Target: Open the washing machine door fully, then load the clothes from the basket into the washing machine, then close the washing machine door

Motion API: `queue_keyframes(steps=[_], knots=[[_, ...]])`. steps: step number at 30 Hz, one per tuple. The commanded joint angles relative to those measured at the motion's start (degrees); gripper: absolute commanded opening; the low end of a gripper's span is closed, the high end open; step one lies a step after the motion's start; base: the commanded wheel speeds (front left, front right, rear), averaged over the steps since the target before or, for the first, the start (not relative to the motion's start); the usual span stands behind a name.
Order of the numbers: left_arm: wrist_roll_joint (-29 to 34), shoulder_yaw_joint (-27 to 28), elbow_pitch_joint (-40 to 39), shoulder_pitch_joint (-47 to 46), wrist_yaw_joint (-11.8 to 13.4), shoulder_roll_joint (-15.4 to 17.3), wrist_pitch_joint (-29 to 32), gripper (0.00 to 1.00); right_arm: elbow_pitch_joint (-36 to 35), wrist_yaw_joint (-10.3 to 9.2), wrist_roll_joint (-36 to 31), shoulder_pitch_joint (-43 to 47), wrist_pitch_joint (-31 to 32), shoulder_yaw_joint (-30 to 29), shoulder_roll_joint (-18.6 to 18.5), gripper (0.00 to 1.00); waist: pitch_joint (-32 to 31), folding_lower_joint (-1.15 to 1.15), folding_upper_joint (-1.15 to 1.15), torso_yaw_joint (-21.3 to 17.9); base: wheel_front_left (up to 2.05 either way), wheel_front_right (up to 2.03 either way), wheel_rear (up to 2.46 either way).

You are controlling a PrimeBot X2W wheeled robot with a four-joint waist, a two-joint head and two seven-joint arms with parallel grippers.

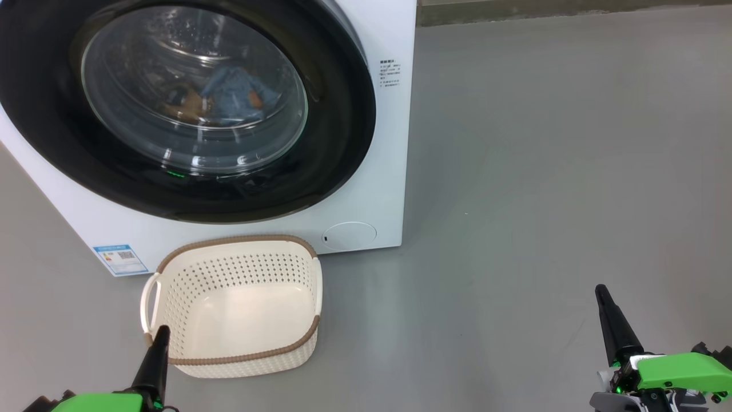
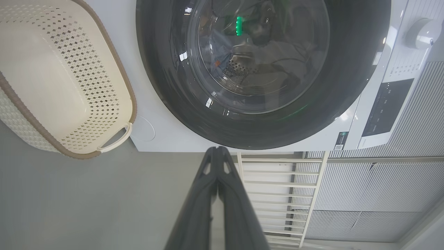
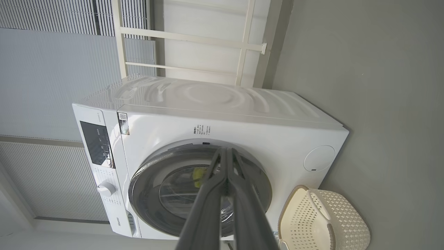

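The washing machine (image 1: pixel 372 189) stands at the far left on the grey floor (image 1: pixel 514 200), and the washing machine door (image 1: pixel 189 143) lies closed flat against its white front, the wide black rim ringing the clear glass bowl. Through that glass the clothes (image 1: pixel 234 97) show as a light-blue bundle with orange-brown marks, resting inside the steel drum. The basket (image 1: pixel 240 269) sits on the floor just in front of the machine, below the door, with its bare cream bottom showing; a blue label (image 1: pixel 120 259) is to its left on the machine's lower front and a small round flap (image 1: pixel 349 234) to its right. The left gripper (image 1: pixel 161 332) is near, at the lower left, fingers pressed together and holding nothing, its tip lined up with the basket's near left corner. The right gripper (image 1: pixel 600 290) is near, at the lower right, well apart from the machine, its fingers likewise together and holding nothing
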Motion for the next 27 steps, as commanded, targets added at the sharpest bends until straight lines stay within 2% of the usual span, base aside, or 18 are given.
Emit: queue_keyframes(steps=[1,7,27], knots=[[-1.8,1.4,-0.9,-2.9,-0.5,1.4,0.6,0.00,-1.4,0.11,1.8,-1.4,0.6,0.8,0.0,0.00,0.0,0.00,0.00,0.0,0.00,0.00,0.00],[-5.8,1.2,-0.5,-3.4,-0.6,1.5,1.6,0.00,-1.3,0.09,5.5,-1.4,1.6,0.4,0.2,0.00,-0.2,0.00,0.00,0.0,0.00,0.00,0.00],[-5.8,1.2,-0.5,-3.4,-0.6,1.5,1.6,0.00,-1.3,0.09,5.4,-1.4,1.7,0.3,0.3,0.00,-0.2,0.00,0.00,0.0,0.00,0.00,0.00]])
